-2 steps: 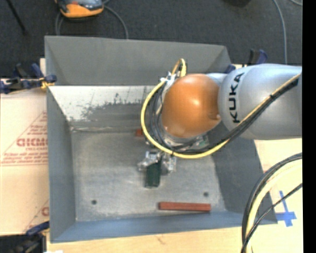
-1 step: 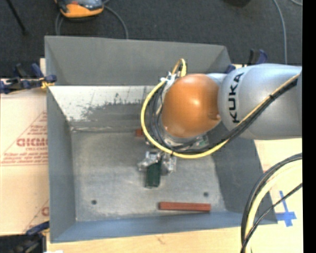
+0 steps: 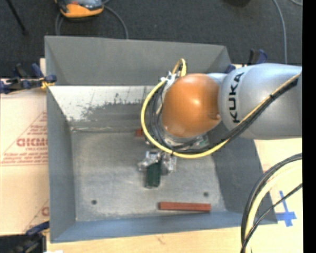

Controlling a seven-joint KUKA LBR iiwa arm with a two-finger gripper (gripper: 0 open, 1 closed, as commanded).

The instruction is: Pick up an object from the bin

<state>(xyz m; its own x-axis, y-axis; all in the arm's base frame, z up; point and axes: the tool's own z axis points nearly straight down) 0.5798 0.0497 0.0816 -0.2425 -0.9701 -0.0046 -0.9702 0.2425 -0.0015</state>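
Bin (image 3: 60,157) | hand (image 3: 157,165) mid-floor, over dark green block (image 3: 152,179) | grip: cannot tell | red-brown stick (image 3: 184,207) by near wall, right of centre

Left half of the bin floor (image 3: 97,167) is bare, open run to the left wall. Obstacles: dark green block (image 3: 152,178) mid-floor, directly under the end effector (image 3: 157,165); reddish-brown bar (image 3: 184,207) flat along the front wall, right of centre; small reddish piece (image 3: 139,133) near the back wall, partly under the arm (image 3: 258,101), which overhangs the right rear.
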